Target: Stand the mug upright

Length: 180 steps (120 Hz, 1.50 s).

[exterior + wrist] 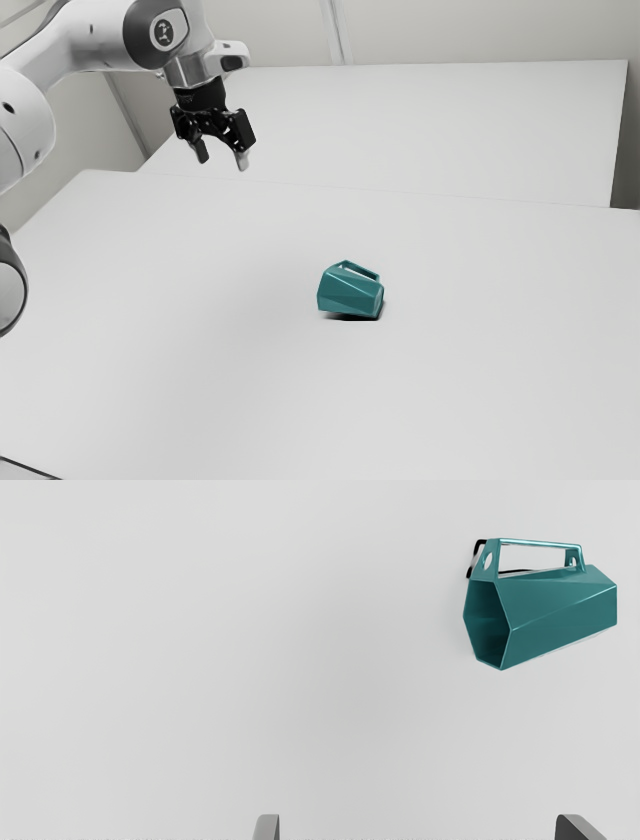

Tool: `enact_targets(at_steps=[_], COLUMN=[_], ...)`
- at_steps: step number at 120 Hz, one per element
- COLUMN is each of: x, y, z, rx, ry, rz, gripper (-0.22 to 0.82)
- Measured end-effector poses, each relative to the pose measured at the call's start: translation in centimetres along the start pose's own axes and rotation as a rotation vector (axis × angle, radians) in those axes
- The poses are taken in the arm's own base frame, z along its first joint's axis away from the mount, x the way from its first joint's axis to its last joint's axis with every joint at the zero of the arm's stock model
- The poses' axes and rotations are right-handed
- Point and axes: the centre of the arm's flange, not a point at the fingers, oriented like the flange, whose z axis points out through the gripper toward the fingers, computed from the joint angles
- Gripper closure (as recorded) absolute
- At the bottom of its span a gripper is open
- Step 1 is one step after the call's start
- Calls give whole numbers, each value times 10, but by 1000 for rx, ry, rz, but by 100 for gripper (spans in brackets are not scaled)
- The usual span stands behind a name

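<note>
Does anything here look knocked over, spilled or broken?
Yes, one thing: the teal mug is lying on its side on the white table. That looks odd because a mug normally stands on its base. I see no spill or damage.

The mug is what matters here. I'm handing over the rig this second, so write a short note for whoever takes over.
Gripper: open and empty, raised above the table, off toward the exterior view's left from the mug.
Mug: lying on its side on the table, mouth toward the exterior view's left, handle not gripped.
Done: nothing of the righting shows; the mug is not upright.
Left: reach the mug, grasp it, turn it onto its base, let go.
</note>
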Motion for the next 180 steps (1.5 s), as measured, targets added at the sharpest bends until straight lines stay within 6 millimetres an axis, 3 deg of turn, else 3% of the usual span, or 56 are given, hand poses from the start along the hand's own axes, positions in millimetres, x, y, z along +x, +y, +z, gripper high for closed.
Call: enact_targets(at_steps=[39,68,97,124,144,180], x=[-5,-8,-3,-10,3,12], y=[1,8,4,7,5,24], z=[7,64,148,203,249,280], rx=[-4,-244,-532,-642,-728,-835], ry=[-15,17,48,45,64,111], rz=[-2,-40,-147,-197,-243,-216], gripper=[0,0,0,0,0,0])
